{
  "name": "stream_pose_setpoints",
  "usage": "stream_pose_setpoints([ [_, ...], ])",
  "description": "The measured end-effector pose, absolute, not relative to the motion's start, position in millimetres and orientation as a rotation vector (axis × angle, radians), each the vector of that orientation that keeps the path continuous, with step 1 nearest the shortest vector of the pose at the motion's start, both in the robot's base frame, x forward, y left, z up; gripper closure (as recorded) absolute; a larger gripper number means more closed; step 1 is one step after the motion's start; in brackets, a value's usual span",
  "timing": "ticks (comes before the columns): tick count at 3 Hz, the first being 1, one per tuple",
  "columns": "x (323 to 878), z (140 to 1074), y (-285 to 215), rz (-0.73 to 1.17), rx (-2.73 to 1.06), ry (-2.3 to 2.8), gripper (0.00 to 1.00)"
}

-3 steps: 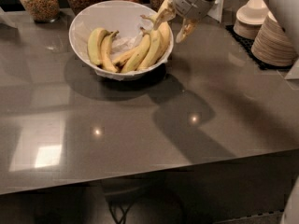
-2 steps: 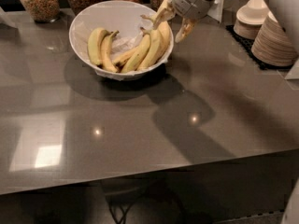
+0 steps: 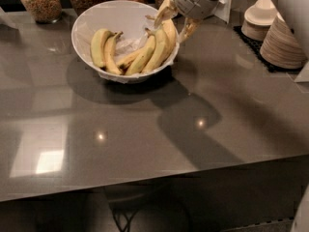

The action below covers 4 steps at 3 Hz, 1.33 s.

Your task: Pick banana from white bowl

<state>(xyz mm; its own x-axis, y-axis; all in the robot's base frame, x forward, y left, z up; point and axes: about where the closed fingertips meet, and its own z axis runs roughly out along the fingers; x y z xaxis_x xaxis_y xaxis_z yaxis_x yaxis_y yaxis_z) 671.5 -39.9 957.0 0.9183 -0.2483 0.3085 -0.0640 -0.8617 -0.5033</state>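
The white bowl [image 3: 89, 21], lined with crumpled white paper, stands at the back of the dark table and holds several bananas. A long, slim yellow banana [image 3: 164, 47] leans against the bowl's right rim, its upper end pointing up and left. My gripper [image 3: 176, 21] comes in from the top right and sits over that rim. Its fingers [image 3: 188, 30] are spread open on either side of the banana's upper end. A shorter, plumper pair of bananas [image 3: 100, 47] lies in the left of the bowl.
Glass jars of grain [image 3: 41, 1] stand behind the bowl along the back edge. Stacks of cream plates [image 3: 286, 37] and small bowls [image 3: 263, 14] stand at the right. The grey tabletop [image 3: 145, 129] reaches forward to its front edge.
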Motion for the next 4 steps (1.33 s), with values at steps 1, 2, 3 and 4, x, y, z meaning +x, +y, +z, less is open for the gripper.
stream_pose_setpoints([
  [1,672.4,954.1,-33.8,-0.486,-2.557,0.227,0.44],
  [2,672.4,948.3,-30.2,-0.463,-2.549,0.233,0.44],
  [3,673.1,944.9,-28.8,-0.453,-2.546,0.235,0.44],
  [4,673.9,941.2,-27.5,-0.441,-2.545,0.237,0.45],
])
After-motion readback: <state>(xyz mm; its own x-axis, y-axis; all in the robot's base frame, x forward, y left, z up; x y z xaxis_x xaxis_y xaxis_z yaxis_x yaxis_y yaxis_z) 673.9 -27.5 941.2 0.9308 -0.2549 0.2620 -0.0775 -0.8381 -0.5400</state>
